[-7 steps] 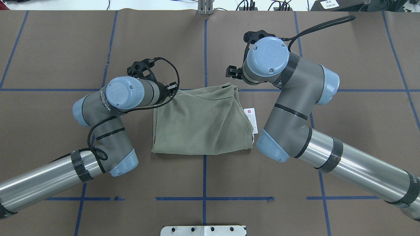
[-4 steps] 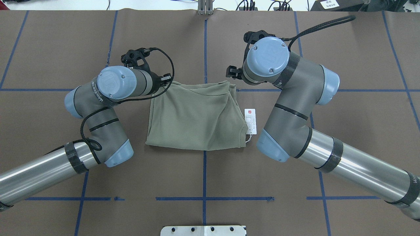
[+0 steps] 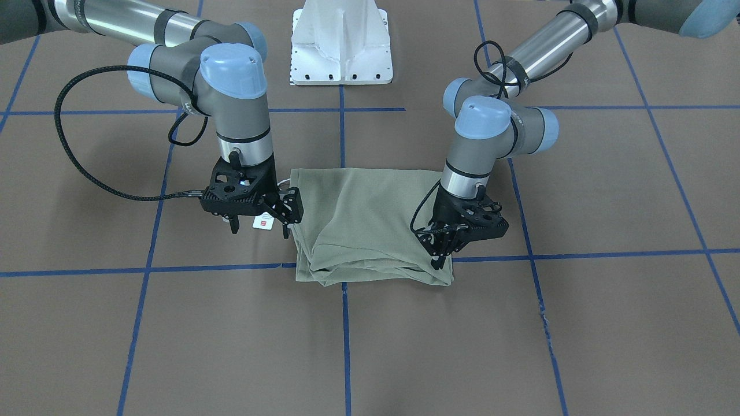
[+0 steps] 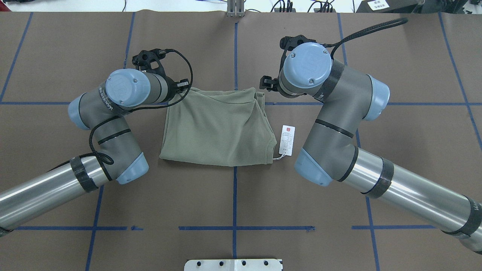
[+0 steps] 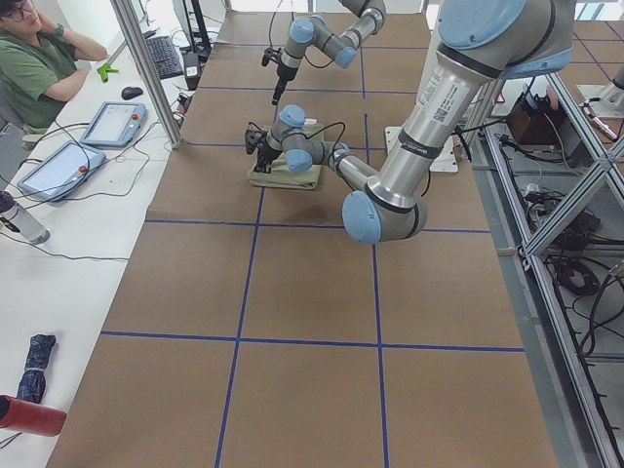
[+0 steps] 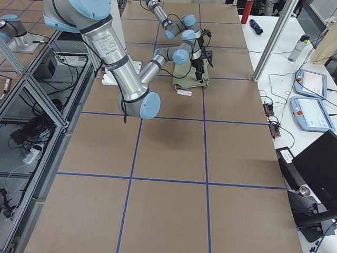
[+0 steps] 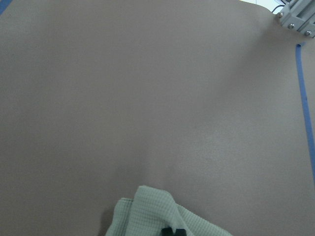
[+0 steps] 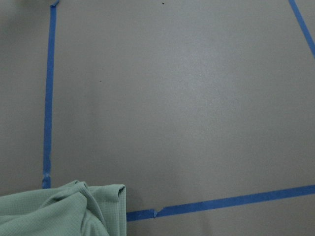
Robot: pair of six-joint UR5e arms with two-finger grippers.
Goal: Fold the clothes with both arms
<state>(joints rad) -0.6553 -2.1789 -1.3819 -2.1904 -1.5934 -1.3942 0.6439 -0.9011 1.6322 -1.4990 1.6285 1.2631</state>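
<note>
The olive-green shirt (image 4: 218, 128) lies on the brown bench (image 4: 233, 203) straight out from the white pedestal (image 3: 341, 46), folded into a rough rectangle of several layers. Its fine waffle knit shows soft diagonal creases, and the edge farthest from the pedestal is a stack of rounded, slightly uneven folds. A white tag (image 4: 287, 140) with a red mark lies on its string just off the shirt's right side, level with the half nearer the pedestal. The left gripper (image 3: 442, 253) has its fingers clamped on the shirt's left corner farthest from the pedestal, where the cloth bunches. The right gripper (image 3: 260, 226) hangs at the opposite side, its fingers apart and holding nothing.
</note>
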